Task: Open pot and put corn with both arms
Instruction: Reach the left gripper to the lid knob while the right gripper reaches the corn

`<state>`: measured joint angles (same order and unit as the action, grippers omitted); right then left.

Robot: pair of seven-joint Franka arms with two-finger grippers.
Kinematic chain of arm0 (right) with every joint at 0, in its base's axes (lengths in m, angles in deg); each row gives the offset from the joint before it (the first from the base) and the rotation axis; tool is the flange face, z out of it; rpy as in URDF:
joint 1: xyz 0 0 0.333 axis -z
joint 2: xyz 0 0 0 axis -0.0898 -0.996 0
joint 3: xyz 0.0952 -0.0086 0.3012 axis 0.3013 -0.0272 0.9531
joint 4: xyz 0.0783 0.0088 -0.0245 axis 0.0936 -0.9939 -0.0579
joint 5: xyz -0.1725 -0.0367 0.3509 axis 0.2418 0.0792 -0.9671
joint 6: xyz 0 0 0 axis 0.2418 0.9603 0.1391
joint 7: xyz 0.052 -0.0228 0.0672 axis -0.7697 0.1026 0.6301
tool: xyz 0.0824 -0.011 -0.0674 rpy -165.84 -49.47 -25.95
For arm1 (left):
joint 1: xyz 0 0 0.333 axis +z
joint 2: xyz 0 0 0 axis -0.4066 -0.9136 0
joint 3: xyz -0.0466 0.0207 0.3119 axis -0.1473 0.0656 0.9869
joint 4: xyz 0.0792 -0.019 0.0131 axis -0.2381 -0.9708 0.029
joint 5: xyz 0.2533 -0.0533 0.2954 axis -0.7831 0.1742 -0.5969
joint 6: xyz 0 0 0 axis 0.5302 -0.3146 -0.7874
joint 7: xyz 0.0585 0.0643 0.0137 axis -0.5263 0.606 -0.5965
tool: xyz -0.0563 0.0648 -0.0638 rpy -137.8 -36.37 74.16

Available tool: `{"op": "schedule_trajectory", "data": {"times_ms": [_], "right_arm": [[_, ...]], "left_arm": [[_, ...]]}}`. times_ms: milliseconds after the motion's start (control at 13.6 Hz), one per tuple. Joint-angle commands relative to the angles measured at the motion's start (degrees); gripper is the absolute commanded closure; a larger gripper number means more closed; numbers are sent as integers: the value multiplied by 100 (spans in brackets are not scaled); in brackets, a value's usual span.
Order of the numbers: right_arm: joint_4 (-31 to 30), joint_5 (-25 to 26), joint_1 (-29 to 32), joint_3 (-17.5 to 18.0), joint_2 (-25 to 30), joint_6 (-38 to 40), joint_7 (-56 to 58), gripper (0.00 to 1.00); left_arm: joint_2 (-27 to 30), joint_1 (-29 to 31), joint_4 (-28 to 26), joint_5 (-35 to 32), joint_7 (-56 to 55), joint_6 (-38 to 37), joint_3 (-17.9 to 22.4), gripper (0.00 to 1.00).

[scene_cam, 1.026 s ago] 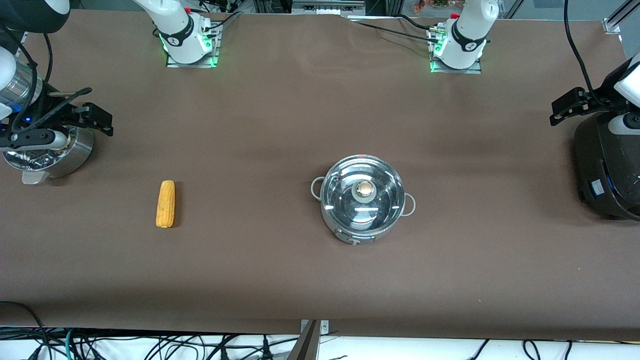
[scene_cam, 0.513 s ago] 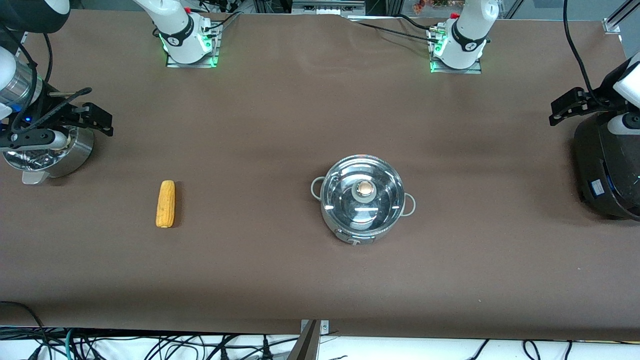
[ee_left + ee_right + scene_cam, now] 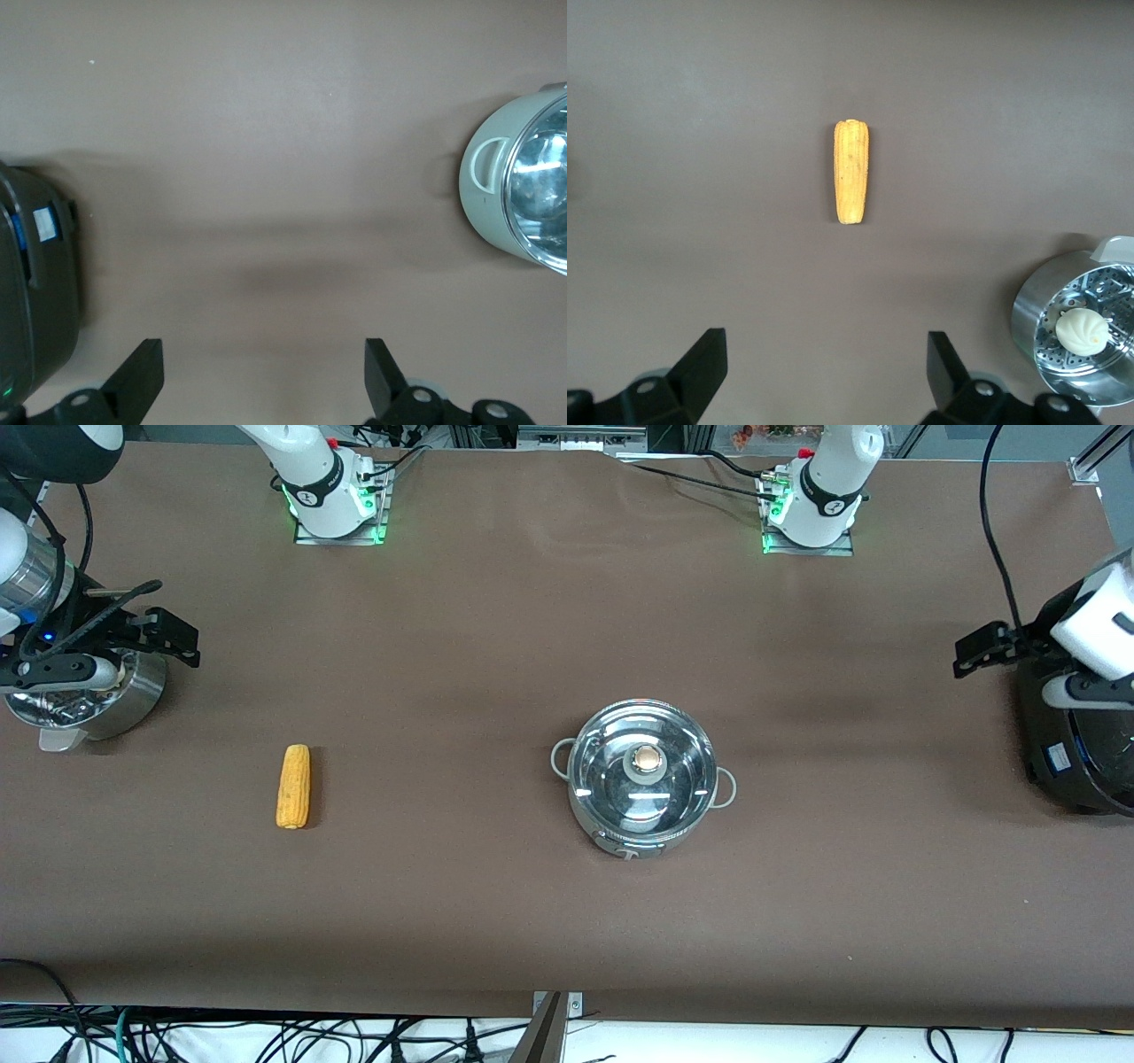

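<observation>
The steel pot (image 3: 642, 797) stands mid-table with its glass lid (image 3: 673, 766) on and the round knob (image 3: 647, 759) on top. The yellow corn (image 3: 294, 786) lies bare on the brown table, toward the right arm's end. My left gripper (image 3: 979, 651) hangs open and empty over the table at the edge of the black cooker; its wrist view shows the pot (image 3: 496, 190) well apart from the left gripper (image 3: 264, 372). My right gripper (image 3: 164, 627) hangs open and empty by the steamer pot; the corn (image 3: 851, 172) lies ahead of the right gripper (image 3: 827, 363).
A steel steamer pot (image 3: 133, 691) holding a white bun (image 3: 1082, 329) stands at the right arm's end. A large black cooker (image 3: 1072, 735) stands at the left arm's end. Brown table (image 3: 461, 655) spreads bare between corn and pot.
My left gripper has shifted away from the black cooker, a little toward the pot. The right arm, the corn and the pot have not moved.
</observation>
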<state>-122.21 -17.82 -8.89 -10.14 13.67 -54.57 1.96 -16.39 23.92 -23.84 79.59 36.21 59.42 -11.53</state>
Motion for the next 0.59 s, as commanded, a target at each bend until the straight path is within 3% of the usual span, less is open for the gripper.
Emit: {"op": "schedule_trajectory", "data": {"times_ms": [0,220,513], "right_arm": [[142,6,39,16,-55,26,50,0],[142,6,39,16,-55,26,50,0],[142,6,39,24,-55,26,58,0]], "left_arm": [[34,-2,-27,36,15,43,-23,0],[-175,-386,61,438,-448,113,-40,3],[-492,-1178,105,660,-2258,797,-225,2]]}}
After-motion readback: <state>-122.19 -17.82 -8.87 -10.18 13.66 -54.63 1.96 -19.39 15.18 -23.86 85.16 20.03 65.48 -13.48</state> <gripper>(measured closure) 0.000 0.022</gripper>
